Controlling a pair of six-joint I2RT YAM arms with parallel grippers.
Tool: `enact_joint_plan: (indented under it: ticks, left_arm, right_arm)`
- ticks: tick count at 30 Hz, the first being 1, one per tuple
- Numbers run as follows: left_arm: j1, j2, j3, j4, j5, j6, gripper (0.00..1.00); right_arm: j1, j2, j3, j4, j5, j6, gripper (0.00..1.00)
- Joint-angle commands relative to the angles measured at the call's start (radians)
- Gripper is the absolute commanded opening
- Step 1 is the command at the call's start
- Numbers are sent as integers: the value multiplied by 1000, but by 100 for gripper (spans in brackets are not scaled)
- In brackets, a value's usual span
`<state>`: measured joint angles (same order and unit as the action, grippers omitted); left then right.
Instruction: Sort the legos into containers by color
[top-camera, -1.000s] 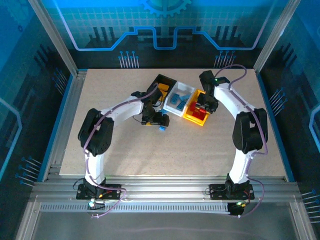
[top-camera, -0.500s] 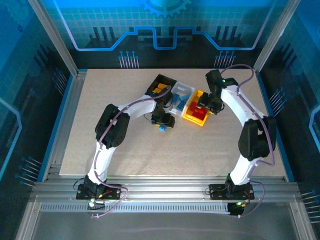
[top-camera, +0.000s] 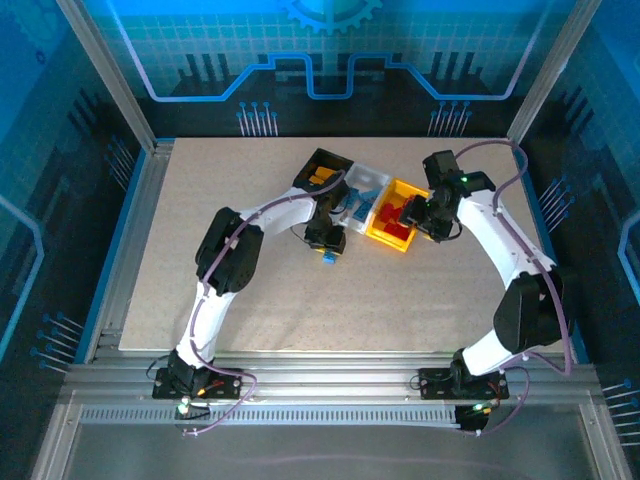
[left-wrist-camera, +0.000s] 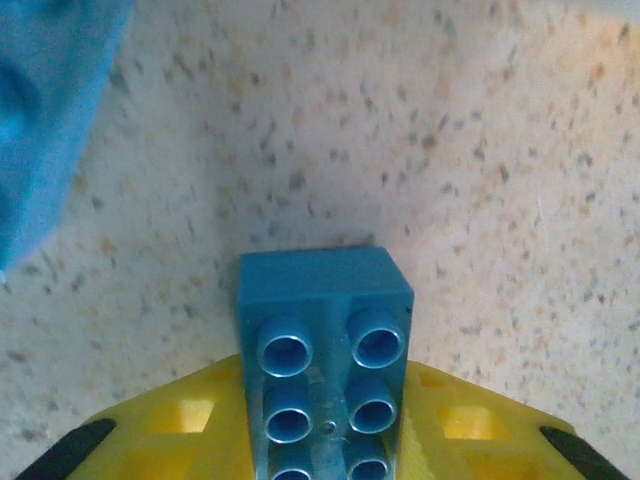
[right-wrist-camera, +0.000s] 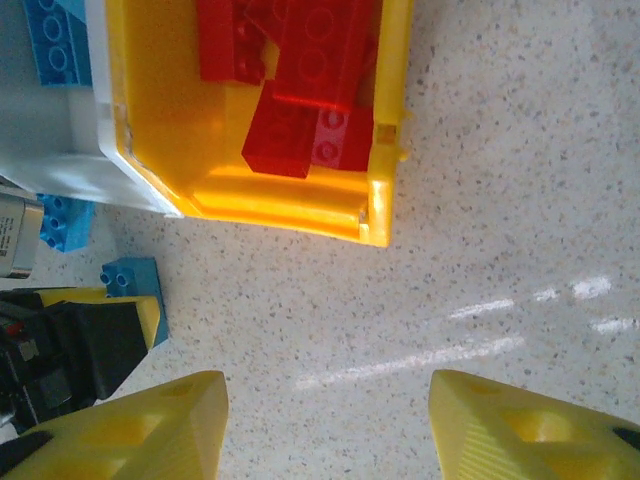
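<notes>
Close up, the left wrist view shows what the top view only hints at. A small blue studded plastic brick (left-wrist-camera: 325, 330) lies on the speckled table (left-wrist-camera: 480, 150), clamped between the yellow fingers (left-wrist-camera: 490, 428) of the left gripper (top-camera: 326, 248).

In the right wrist view, red bricks (right-wrist-camera: 300, 70) are piled in the yellow square plastic bin (right-wrist-camera: 280, 195), and blue ones (right-wrist-camera: 60, 50) lie in the white bin (right-wrist-camera: 50, 140) touching it. The right gripper (right-wrist-camera: 325, 400) hovers beside the yellow bin, fingers spread and empty.

From above, both arms bend inward toward the bin row. The black bin (top-camera: 334, 160) holds orange-yellow bricks (top-camera: 318, 179).
</notes>
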<state>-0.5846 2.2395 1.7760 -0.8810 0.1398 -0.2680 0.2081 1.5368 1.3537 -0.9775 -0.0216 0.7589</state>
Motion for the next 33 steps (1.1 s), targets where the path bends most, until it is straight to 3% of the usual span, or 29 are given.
enact_joint_plan:
  ticks: [1,7,12,17,19,20,21,22,26,33]
  left_arm:
    - [-2,-129,-24,-34,79,-54,30]
    - [13,-144,142,-49,131,-105,31]
    - [20,67,515,-144,120,-99,33]
    - [64,190,657,-64,128,-191,37]
    - [70,234,709,-14,136,-215,49]
    - [72,259,743,1,137,-229,63]
    - [76,280,775,5,135,-243,90]
    - [77,291,792,7,135,-255,99]
    - [84,249,749,6,123,-238,99]
    - [79,-28,329,16,-24,-29,99]
  right_arm:
    - [1,-53,-38,-3,-61,-6,57]
    - [1,-119,-136,41,-174,-55,57]
    - [-1,-184,-185,47,-199,-66,57]
    - [-4,-227,-179,6,-198,-87,57]
    - [-6,-245,-185,-4,-201,-94,58]
    - [-7,-252,-190,-9,-205,-98,58]
    - [-8,-261,-196,-13,-207,-100,58]
    - [-8,-267,-205,-15,-208,-102,58]
    - [-8,-295,-259,0,-222,-93,58]
    - [0,-290,-335,68,-260,-66,58]
